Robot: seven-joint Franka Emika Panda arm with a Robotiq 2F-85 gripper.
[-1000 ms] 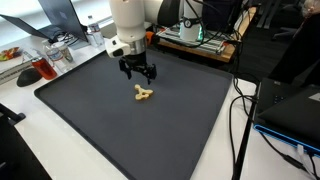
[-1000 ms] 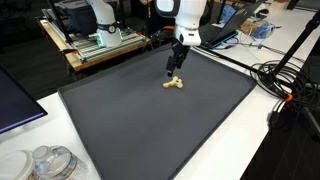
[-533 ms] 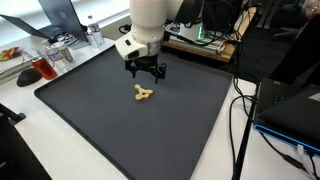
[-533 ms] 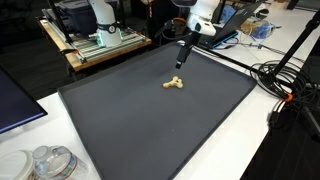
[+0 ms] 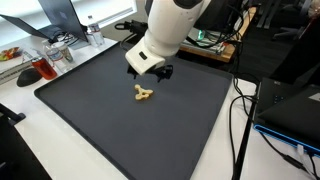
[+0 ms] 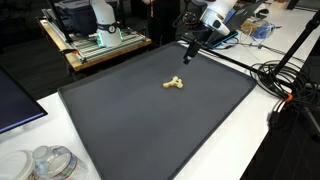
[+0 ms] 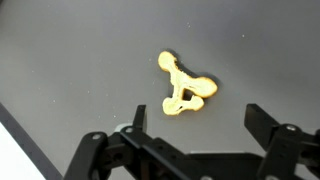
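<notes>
At the far left in an exterior view, a red drink can stands on the white bench point(image 5: 25, 145), just off the edge of the dark grey mat point(image 5: 90, 115) that covers most of the bench top. Near the middle of that mat lies the yellow piece point(image 5: 143, 94), small, knobbly and branched, flat on the surface. My claw point(image 5: 150, 72) hangs just behind it and a little to the right, above the mat, with my arm leaning in from the upper right. The claw is spread wide and grips nothing; the piece lies apart from it. Further right, black cables point(image 5: 240, 110) trail over the bench edge.

In an exterior view with plastic tubs point(image 6: 45, 163) at the lower left, the yellow piece point(image 6: 174, 83) rests in the far half of the mat. My claw point(image 6: 188, 57) is up and to the right of it, clear of the surface.

In the wrist view, one of my fingers point(image 7: 134, 122) shows at the left of the picture. The yellow piece point(image 7: 185, 88) lies beyond the gap of my claw point(image 7: 193, 115), nearer that finger than the one at the right, with bare mat between the tips.
</notes>
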